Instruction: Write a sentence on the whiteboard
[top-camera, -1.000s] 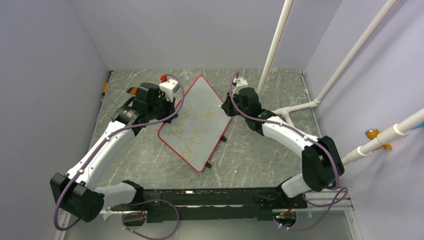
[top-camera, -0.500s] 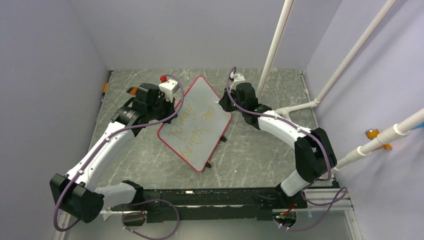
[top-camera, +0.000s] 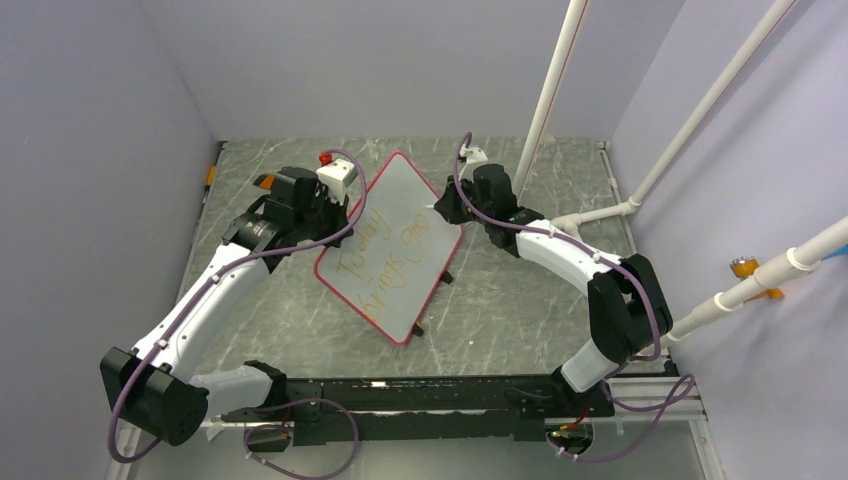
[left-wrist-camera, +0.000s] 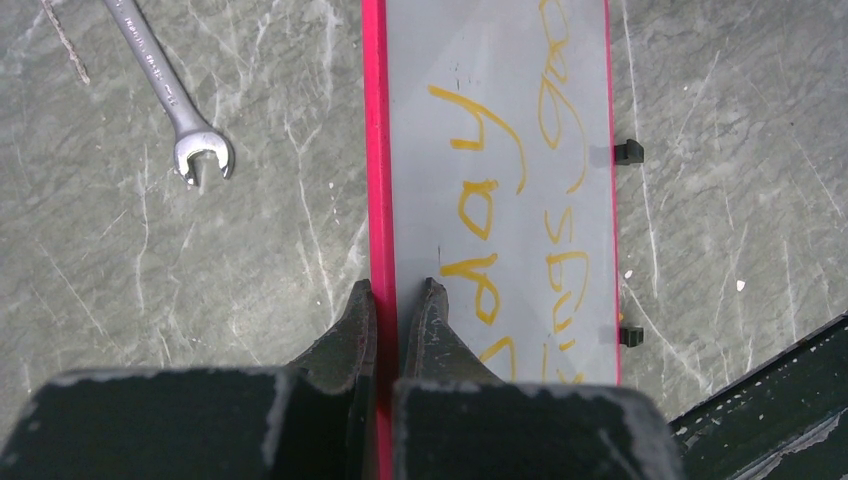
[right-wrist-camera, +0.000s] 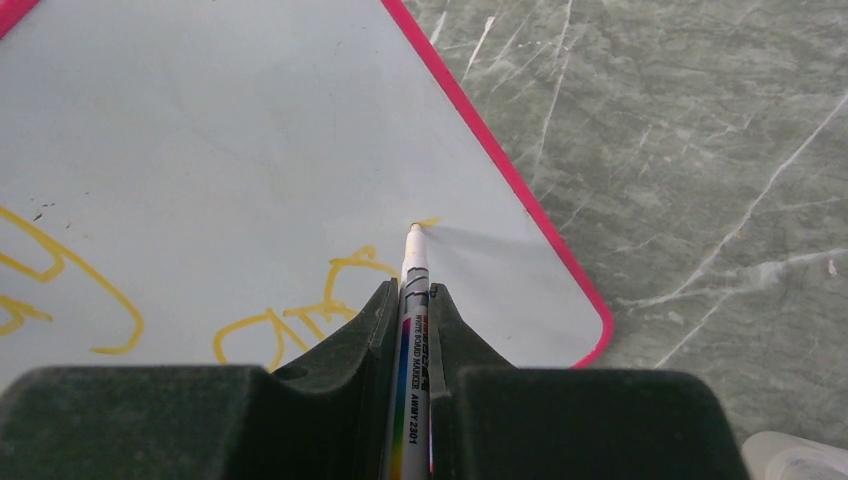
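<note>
The whiteboard (top-camera: 395, 215) with its red-pink frame is held tilted above the table, set diagonally; it also shows in the left wrist view (left-wrist-camera: 510, 90) and the right wrist view (right-wrist-camera: 220, 120). The sentence (top-camera: 385, 250) is orange-yellow handwriting in two lines, seen close in the left wrist view (left-wrist-camera: 480, 200) and partly in the right wrist view (right-wrist-camera: 300, 315). My left gripper (left-wrist-camera: 392, 295) is shut on the board's left frame edge. My right gripper (right-wrist-camera: 412, 290) is shut on a white marker pen (right-wrist-camera: 412, 290), whose tip touches the board beside a fresh short stroke near the right corner.
A metal wrench (left-wrist-camera: 170, 95) lies on the grey marbled table left of the board. Two black clips (left-wrist-camera: 628, 152) sit on the board's far long edge. White pipes (top-camera: 555, 80) rise at the back right. Side walls enclose the table.
My right gripper with the pen has moved slightly left and up along the board, adding to the second line. The left gripper and board have stayed put.
</note>
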